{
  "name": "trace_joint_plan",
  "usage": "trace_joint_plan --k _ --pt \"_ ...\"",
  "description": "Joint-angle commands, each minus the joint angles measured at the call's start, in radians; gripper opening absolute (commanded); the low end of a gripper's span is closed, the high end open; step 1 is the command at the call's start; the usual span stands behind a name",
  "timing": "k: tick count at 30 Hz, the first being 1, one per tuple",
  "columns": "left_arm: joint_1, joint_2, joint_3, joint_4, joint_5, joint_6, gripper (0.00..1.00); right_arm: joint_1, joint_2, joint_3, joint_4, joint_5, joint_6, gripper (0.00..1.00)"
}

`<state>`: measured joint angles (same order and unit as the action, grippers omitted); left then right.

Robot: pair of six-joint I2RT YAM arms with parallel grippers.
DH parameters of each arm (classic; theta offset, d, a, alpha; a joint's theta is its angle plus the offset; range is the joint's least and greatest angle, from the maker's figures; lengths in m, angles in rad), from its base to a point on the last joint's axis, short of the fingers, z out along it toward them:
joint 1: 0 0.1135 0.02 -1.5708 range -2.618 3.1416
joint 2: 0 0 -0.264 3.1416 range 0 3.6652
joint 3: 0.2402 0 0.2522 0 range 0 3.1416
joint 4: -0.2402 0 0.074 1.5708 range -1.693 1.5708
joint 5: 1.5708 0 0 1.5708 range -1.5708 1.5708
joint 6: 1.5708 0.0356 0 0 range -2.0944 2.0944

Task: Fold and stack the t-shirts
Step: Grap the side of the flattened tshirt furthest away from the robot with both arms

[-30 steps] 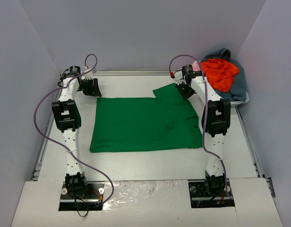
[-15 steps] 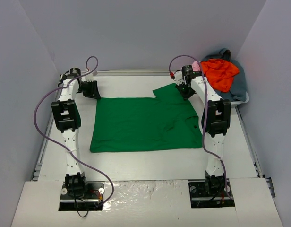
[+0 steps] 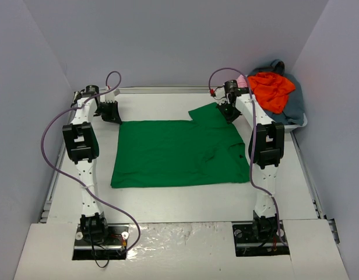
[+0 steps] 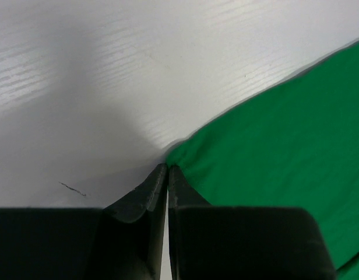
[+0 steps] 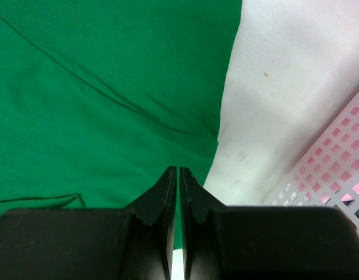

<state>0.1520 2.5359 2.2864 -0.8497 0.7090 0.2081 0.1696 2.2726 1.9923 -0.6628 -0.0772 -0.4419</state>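
Note:
A bright green t-shirt (image 3: 179,153) lies spread flat on the white table (image 3: 168,201). My left gripper (image 3: 109,112) is at the shirt's far left corner. In the left wrist view that gripper (image 4: 168,166) is shut, with the very corner of the green t-shirt (image 4: 273,134) pinched at its tips. My right gripper (image 3: 228,112) is above the far right sleeve. Seen from its wrist, the right gripper (image 5: 178,169) is shut, its tips hovering over the green t-shirt (image 5: 109,105) near the sleeve's edge. Orange-red (image 3: 271,88), grey-blue (image 3: 291,109) and pale pink (image 3: 242,80) t-shirts are heaped at the far right.
A white latticed tub (image 3: 300,123) holds the heap at the far right corner, close beside my right arm; its wall (image 5: 337,169) shows in the right wrist view. Grey walls close in the table on three sides. Purple cables loop off both arms.
My left gripper has shifted slightly left onto the shirt's far corner and closed there. The right arm and the shirt have stayed put.

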Motion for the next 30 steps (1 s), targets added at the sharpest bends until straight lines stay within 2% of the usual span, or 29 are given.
trace_joint_plan --k 1,5,9,14,17,23,30 --pt "0.006 -0.054 -0.028 -0.069 -0.019 0.024 0.02 -0.008 0.010 0.057 -0.044 0.017 0.009 0.04" --pt "0.003 -0.089 -0.053 -0.061 -0.009 0.008 0.02 -0.015 0.024 0.144 -0.041 0.008 0.020 0.07" --pt "-0.003 -0.150 -0.131 0.004 -0.028 -0.027 0.02 -0.038 0.073 0.239 -0.035 -0.070 0.052 0.14" --pt "-0.020 -0.186 -0.151 0.020 -0.069 -0.041 0.02 -0.087 0.174 0.365 -0.017 -0.263 0.112 0.15" --pt "-0.029 -0.210 -0.169 0.032 -0.092 -0.052 0.03 -0.116 0.238 0.431 -0.005 -0.381 0.137 0.19" --pt "-0.061 -0.233 -0.176 0.038 -0.175 -0.027 0.02 -0.153 0.353 0.496 0.048 -0.582 0.178 0.29" --pt "-0.086 -0.227 -0.166 0.047 -0.230 -0.018 0.02 -0.160 0.403 0.514 0.146 -0.696 0.207 0.33"
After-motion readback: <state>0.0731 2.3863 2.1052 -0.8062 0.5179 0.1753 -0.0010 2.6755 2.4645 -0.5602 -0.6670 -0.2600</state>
